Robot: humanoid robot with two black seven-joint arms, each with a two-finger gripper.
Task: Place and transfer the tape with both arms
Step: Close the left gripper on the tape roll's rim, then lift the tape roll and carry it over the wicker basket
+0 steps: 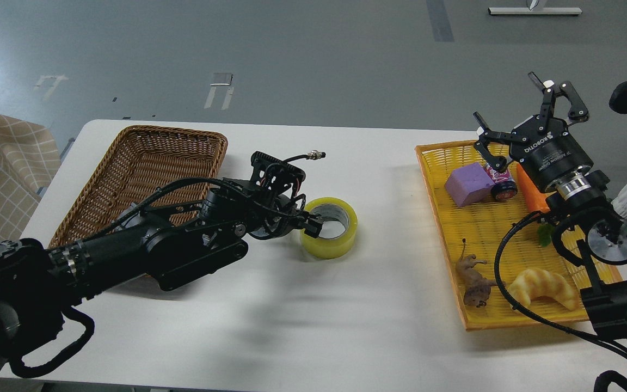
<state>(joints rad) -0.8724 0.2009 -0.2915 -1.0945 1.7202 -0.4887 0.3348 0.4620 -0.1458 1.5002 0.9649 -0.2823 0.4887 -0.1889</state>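
Tape roll (329,227) gripped at its rim on white table (270,326), between the baskets.
L gripper (311,225) is pinched on roll's left wall; R gripper (526,117) is held spread over yellow tray (477,228).

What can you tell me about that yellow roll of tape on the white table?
The wide roll of translucent yellow packing tape has a grey-white inner core and lies flat, hole upward, mid-table. The black left gripper grips its near-left wall, one finger reaching inside the hole. Nothing else touches it.
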